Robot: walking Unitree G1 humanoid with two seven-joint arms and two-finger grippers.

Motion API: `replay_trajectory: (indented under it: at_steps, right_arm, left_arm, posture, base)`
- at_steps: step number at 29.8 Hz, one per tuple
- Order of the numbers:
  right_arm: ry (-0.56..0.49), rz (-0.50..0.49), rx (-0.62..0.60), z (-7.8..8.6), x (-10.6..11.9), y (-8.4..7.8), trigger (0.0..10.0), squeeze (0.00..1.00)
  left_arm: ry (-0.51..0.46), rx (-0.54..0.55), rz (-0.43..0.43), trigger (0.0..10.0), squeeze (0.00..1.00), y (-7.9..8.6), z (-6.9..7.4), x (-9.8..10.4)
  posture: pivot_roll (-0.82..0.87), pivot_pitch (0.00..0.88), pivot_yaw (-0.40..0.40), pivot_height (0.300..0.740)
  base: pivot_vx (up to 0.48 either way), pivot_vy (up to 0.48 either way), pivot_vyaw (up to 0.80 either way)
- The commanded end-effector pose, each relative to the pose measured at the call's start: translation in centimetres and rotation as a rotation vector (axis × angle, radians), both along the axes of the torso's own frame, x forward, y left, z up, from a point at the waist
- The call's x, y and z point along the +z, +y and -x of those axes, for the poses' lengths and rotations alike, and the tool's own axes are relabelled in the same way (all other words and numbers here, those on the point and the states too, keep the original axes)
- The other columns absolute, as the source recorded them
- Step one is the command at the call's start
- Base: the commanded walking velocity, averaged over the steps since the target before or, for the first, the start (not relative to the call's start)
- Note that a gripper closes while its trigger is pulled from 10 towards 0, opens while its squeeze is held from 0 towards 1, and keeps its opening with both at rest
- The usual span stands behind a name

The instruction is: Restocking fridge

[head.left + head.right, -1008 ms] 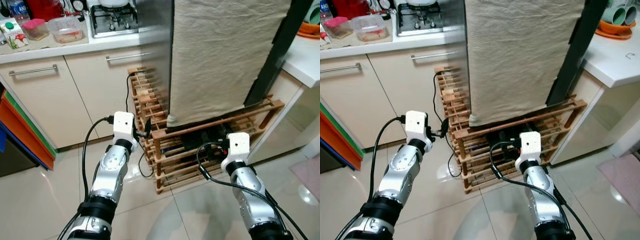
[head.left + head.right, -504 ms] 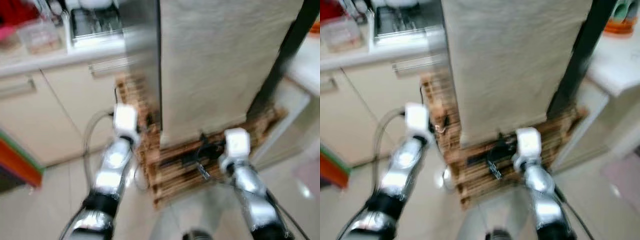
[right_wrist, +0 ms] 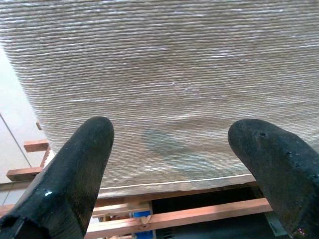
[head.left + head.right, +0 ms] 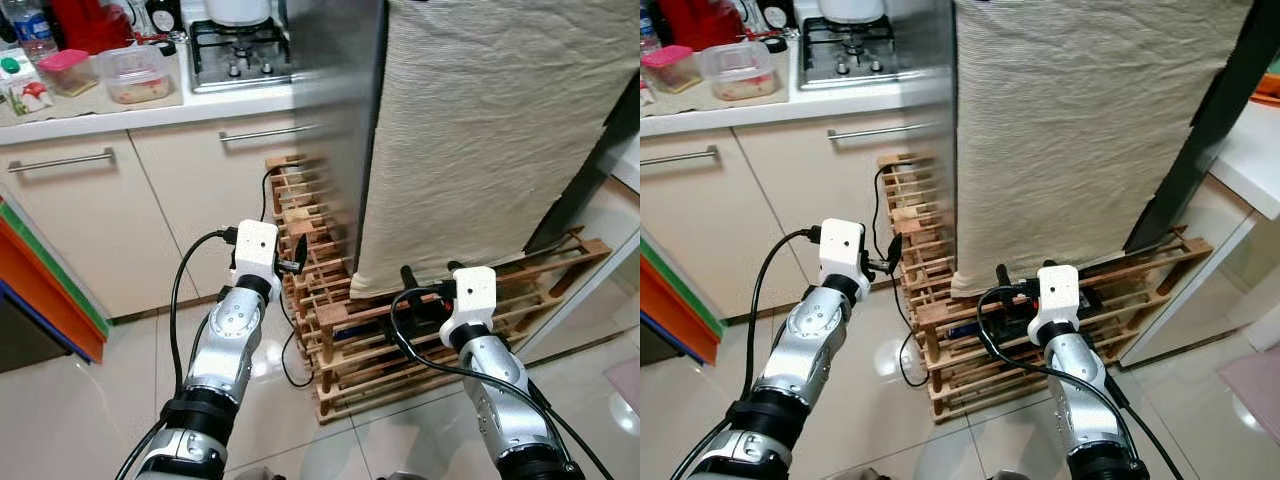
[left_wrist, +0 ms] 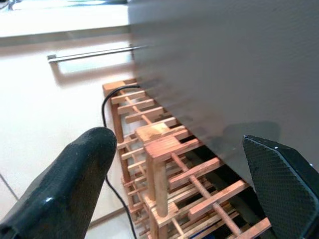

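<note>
Fridge (image 4: 330,110), its front draped in a beige ribbed cloth (image 4: 480,130), stands on a wooden slatted rack (image 4: 400,330) beside the kitchen tabletop (image 4: 150,105). Left hand (image 5: 169,194) reaches forward at the rack's corner, fingers (image 5: 70,189) spread wide, holding nothing. Right hand (image 3: 174,184) points at the cloth's lower edge, equally wide open and empty.

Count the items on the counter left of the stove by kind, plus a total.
Clear plastic container: 1
Pink-lidded container: 1
Carton: 1
Water bottle: 1
Red appliance or vessel, cut off by the frame edge: 1
Black item with a white face: 1
Total: at least 6
</note>
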State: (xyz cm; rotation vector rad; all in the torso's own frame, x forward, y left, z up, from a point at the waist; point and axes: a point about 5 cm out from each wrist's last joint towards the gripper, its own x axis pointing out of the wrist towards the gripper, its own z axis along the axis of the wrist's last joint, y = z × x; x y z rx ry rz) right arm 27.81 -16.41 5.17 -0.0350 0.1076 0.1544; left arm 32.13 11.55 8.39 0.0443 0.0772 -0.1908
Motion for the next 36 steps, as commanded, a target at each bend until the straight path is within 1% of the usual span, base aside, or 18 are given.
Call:
replay_trajectory:
  at_steps: [1, 6, 8, 10, 11, 13, 14, 15, 16, 17, 18, 22, 23, 28, 36]
  right_arm:
    - [-0.022, 0.005, -0.013, -0.3, 0.5, -0.4, 10.0, 0.0]
    - [-0.032, 0.016, -0.031, -0.3, 0.6, -0.6, 10.0, 0.0]
    - [-0.042, 0.031, -0.065, -0.4, 0.8, -1.0, 10.0, 0.0]
    - [-0.076, 0.027, -0.09, -0.6, 1.6, -1.2, 10.0, 0.0]
    - [-0.093, 0.023, -0.099, -0.8, 2.0, -1.3, 10.0, 0.0]
    - [-0.123, 0.008, -0.114, -1.0, 2.8, -1.5, 10.0, 0.0]
    - [-0.124, 0.002, -0.114, -1.0, 3.0, -1.5, 10.0, 0.0]
    - [-0.124, 0.002, -0.114, -1.0, 3.0, -1.5, 10.0, 0.0]
    - [-0.122, 0.0, -0.118, -1.0, 2.9, -1.6, 10.0, 0.0]
    - [-0.102, 0.003, -0.125, -0.7, 2.4, -1.9, 10.0, 0.0]
    - [-0.085, 0.006, -0.127, -0.4, 2.0, -2.0, 10.0, 0.0]
    - [-0.077, 0.008, -0.126, -0.2, 1.8, -2.0, 10.0, 0.0]
    - [-0.074, 0.007, -0.126, -0.1, 1.7, -1.9, 10.0, 0.0]
    - [-0.071, 0.002, -0.119, -0.2, 1.8, -1.4, 10.0, 0.0]
    - [-0.057, 0.01, -0.12, -0.1, 1.4, -1.7, 10.0, 0.0]
  left_arm:
    - [-0.001, 0.008, -0.005, 10.0, 0.0, 0.1, -0.2, 0.2]
    - [-0.028, 0.012, -0.009, 10.0, 0.0, 0.2, -0.1, 0.4]
    - [-0.083, 0.033, -0.005, 10.0, 0.0, 0.4, -0.1, 1.0]
    - [-0.153, 0.002, -0.05, 10.0, 0.0, 0.4, 0.2, 1.6]
    - [-0.172, -0.013, -0.072, 10.0, 0.0, 0.4, 0.4, 1.7]
    - [-0.1, 0.017, -0.028, 10.0, 0.0, 1.4, 0.9, 0.4]
    - [-0.036, 0.055, 0.017, 10.0, 0.0, 2.4, 1.1, -0.7]
    - [-0.036, 0.055, 0.017, 10.0, 0.0, 2.4, 1.1, -0.7]
    - [0.012, 0.082, 0.043, 10.0, 0.0, 3.2, 1.5, -1.6]
    - [0.051, 0.087, 0.032, 10.0, 0.0, 3.8, 2.3, -2.7]
    - [0.06, 0.069, 0.031, 10.0, 0.0, 3.8, 2.9, -3.1]
    - [0.067, 0.053, 0.042, 10.0, 0.0, 3.6, 3.3, -3.2]
    - [0.061, 0.026, 0.045, 10.0, 0.0, 3.2, 3.6, -3.1]
    - [0.036, 0.011, 0.056, 10.0, 0.0, 2.6, 3.1, -2.3]
    - [0.03, 0.008, 0.057, 10.0, 0.0, 2.5, 2.8, -2.1]
  posture:
    - [-0.05, 0.008, 0.028, 0.74]
    - [-0.05, 0.007, 0.026, 0.74]
    - [-0.05, 0.006, 0.026, 0.74]
    - [-0.05, 0.007, 0.027, 0.74]
    - [-0.05, 0.007, 0.027, 0.74]
    - [-0.05, 0.008, 0.029, 0.74]
    - [-0.06, 0.009, 0.029, 0.74]
    - [-0.06, 0.009, 0.029, 0.74]
    - [-0.05, 0.011, 0.027, 0.74]
    - [-0.05, 0.014, 0.025, 0.74]
    - [-0.05, 0.016, 0.024, 0.74]
    - [-0.04, 0.02, 0.024, 0.74]
    - [-0.04, 0.022, 0.023, 0.74]
    - [-0.04, 0.026, 0.022, 0.74]
    - [-0.05, 0.028, 0.018, 0.74]
  base:
    - [0.0, 0.0, 0.0]
    - [0.0, 0.0, 0.0]
    - [0.0, 0.0, 0.0]
    - [0.0, 0.0, 0.0]
    - [0.0, 0.0, 0.0]
    - [0.0, 0.0, 0.0]
    - [0.0, 0.0, 0.0]
    - [0.0, 0.0, 0.0]
    - [0.0, 0.0, 0.0]
    - [0.0, 0.0, 0.0]
    - [0.0, 0.0, 0.0]
    - [0.0, 0.0, 0.0]
    - [0.0, 0.0, 0.0]
    - [0.0, 0.0, 0.0]
    - [0.0, 0.0, 0.0]
